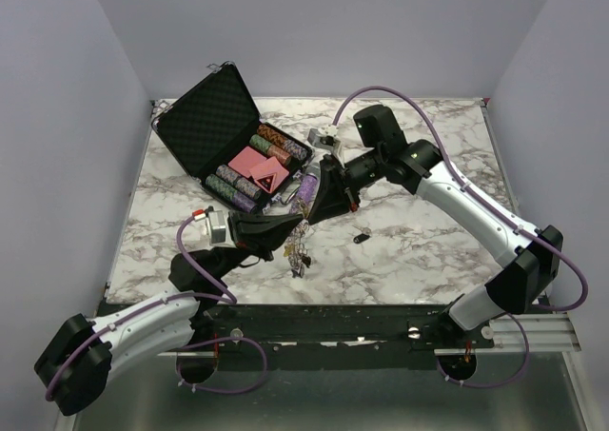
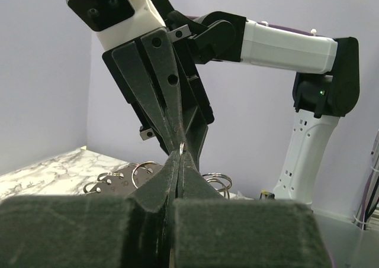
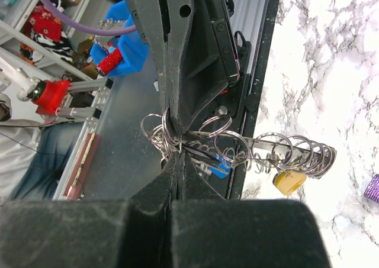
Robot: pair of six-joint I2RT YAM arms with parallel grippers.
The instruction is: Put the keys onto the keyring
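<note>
Both arms meet tip to tip just off the near corner of the open black case, on the side facing the arm bases. The left gripper comes in from the case's near-left. Its jaws are clenched flat together and pinch the wire of the keyring at their very tip. The right gripper reaches in from the case's right. Its jaws are clenched too and bite the same wire from the opposite side. In the left wrist view we see a small loop of ring poking out exactly where the two tips touch.

The rest of the keyring trails away from the pinch point, toward the tabletop edge nearest the bases. We cannot tell whether its lower part rests on the marble. In the right wrist view we see a row of small split rings strung along it. A yellow-capped key hangs at the far end of that row, and a blue-capped key sits close to the jaws.

A loose key with a dark head lies flat on the tabletop, right of the case's near corner and apart from both grippers. A purple glittery tube lies just beside the case's near-right edge, behind the right gripper. Inside the case we see stacked chips and pink cards.
</note>
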